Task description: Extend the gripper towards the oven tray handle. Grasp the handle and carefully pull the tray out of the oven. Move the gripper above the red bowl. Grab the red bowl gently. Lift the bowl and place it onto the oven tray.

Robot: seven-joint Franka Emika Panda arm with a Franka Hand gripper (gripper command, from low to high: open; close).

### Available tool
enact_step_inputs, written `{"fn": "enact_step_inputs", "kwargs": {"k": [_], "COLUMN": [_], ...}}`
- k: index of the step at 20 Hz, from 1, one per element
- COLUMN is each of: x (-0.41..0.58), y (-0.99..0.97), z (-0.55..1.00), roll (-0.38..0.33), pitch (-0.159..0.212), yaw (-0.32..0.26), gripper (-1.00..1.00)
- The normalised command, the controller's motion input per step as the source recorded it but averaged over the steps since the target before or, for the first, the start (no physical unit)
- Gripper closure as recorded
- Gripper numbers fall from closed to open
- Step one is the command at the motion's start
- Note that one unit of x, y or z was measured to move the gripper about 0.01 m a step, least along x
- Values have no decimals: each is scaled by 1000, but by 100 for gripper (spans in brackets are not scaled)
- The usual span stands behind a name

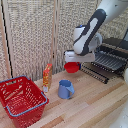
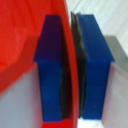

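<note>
Closest in, the wrist view shows what the other camera cannot: the two blue fingertips (image 2: 50, 70) of the gripper (image 2: 73, 70) are clamped on the thin rim of the red bowl (image 2: 25, 45), one pad on either face of the wall, with almost no gap left between them beyond the rim itself. Dark pad material shows along the inner faces of both tips. The bowl's red fills much of that picture on one side of the fingers, and a pale surface lies blurred beyond.

Seen from the exterior view, the gripper (image 1: 75, 61) hangs from the bulky white arm (image 1: 92, 30), and the red bowl (image 1: 72, 67) sits directly under it, raised clear of the wooden table (image 1: 95, 100). The fingers themselves are too small to make out there.

Below the gripper and slightly toward the exterior view's left stands a blue mug (image 1: 65, 89). Further that way is an orange carton (image 1: 47, 75), upright, and beyond it a large red mesh basket (image 1: 21, 99) near the table's corner.

On the gripper's other side, toward the exterior view's right, the tray (image 1: 107, 61) is drawn out of the oven (image 1: 117, 45), its dark bars exposed. The oven tray handle (image 1: 94, 73) runs along its front edge, near the bowl but not touching it.
</note>
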Motion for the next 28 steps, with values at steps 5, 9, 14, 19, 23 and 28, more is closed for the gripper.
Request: {"fn": "enact_step_inputs", "kwargs": {"k": [5,9,14,19,23,28], "x": [298,325,333,219,125,5], "y": [-70,-374,-461,-571,-695,-763], "z": [484,406,357,437,392,458], "roll": [-13,20,2,29,30,20], "pitch": [-13,-45,-59,-20,-18,0], "yaw": [-249,-188,-188,-168,-143,-139], "gripper": [100,100,100,100,100,100]}}
